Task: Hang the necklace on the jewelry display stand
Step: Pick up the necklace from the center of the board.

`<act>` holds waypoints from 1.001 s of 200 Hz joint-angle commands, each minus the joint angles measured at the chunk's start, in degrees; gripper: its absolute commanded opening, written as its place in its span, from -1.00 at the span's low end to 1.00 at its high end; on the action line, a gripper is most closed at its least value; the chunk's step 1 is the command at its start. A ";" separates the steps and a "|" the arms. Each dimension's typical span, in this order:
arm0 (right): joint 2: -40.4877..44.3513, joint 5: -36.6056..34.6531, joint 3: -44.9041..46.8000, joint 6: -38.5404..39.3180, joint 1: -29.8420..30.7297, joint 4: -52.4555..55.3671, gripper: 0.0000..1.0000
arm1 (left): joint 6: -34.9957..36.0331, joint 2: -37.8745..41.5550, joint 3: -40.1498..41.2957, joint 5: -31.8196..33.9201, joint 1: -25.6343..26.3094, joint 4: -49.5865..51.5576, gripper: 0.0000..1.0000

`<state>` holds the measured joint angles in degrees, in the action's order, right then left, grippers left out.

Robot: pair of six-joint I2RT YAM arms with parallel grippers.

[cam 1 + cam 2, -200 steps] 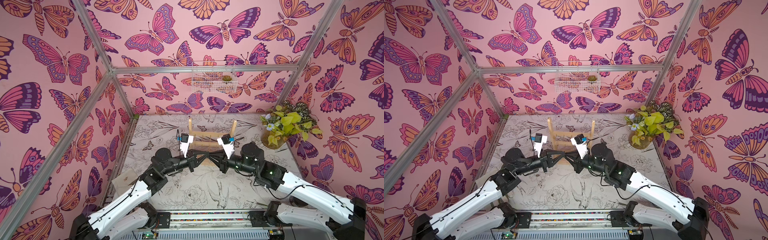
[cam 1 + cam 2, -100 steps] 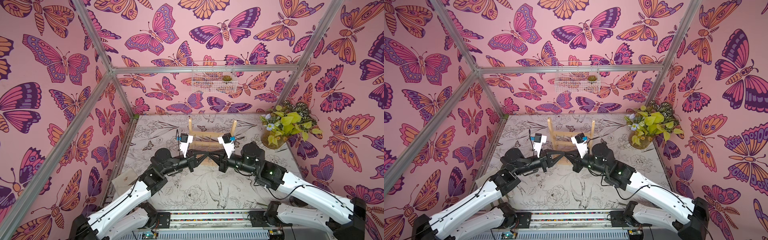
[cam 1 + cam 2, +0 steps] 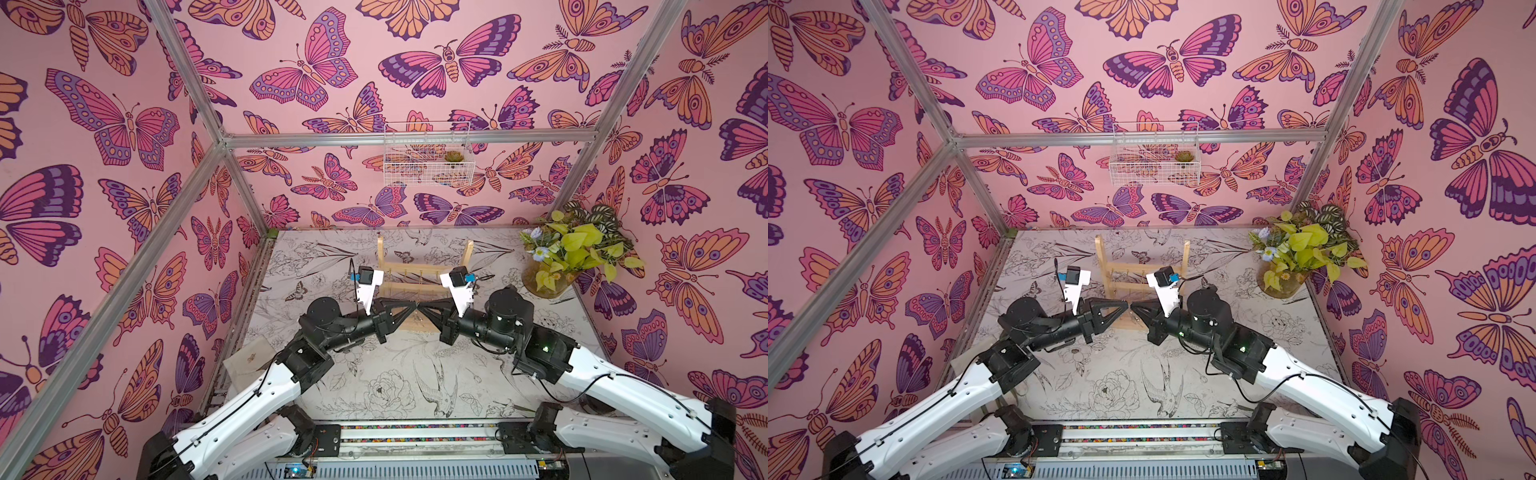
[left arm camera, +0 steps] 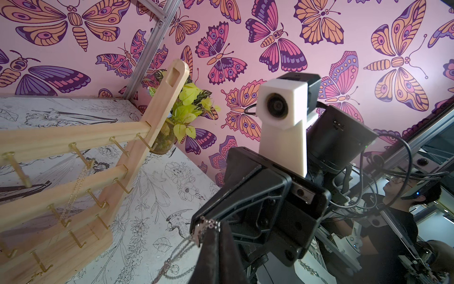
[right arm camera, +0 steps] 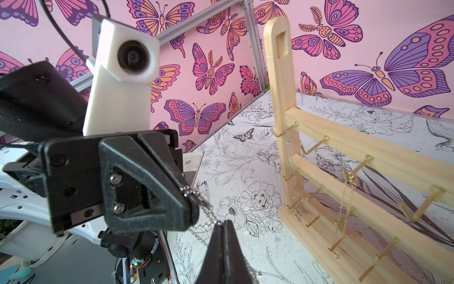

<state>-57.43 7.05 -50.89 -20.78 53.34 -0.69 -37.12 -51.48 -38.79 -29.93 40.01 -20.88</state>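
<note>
I have the left gripper (image 5: 189, 199) and the right gripper (image 5: 224, 225) tip to tip, each pinched shut on the necklace (image 5: 207, 210). A short silvery run of chain is strung between them and the rest dangles below. They meet just in front of the jewelry display stand (image 3: 424, 268), where a gold chain (image 5: 346, 196) hangs from a hook on the top crossbar.

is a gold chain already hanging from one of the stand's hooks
Yes, the right wrist view shows a fine gold chain draped from a hook on the stand.
</note>
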 commanded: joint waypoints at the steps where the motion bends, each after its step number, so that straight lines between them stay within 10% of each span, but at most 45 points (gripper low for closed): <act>1: 1.33 -2.41 0.62 0.12 0.27 -0.19 -1.00 | 0.11 -0.11 -0.55 0.75 -0.48 0.67 -1.00; 119: 1.46 -3.04 0.53 -0.38 0.27 -2.40 -1.00 | -0.76 -2.92 -2.01 -0.17 -0.50 2.43 -1.00; 166: 0.65 -2.61 0.09 -0.41 0.27 -2.48 -1.00 | -0.58 -2.22 -1.91 0.46 -0.53 2.43 -0.70; 200: 0.65 -2.98 -0.06 -0.40 0.27 -2.31 -1.00 | -0.58 -2.17 -1.73 0.41 -0.51 2.19 -0.93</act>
<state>-56.64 4.80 -50.13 -20.82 53.34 -2.00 -38.17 -54.37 -39.51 -29.58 39.90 -18.28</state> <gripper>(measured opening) 0.045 0.083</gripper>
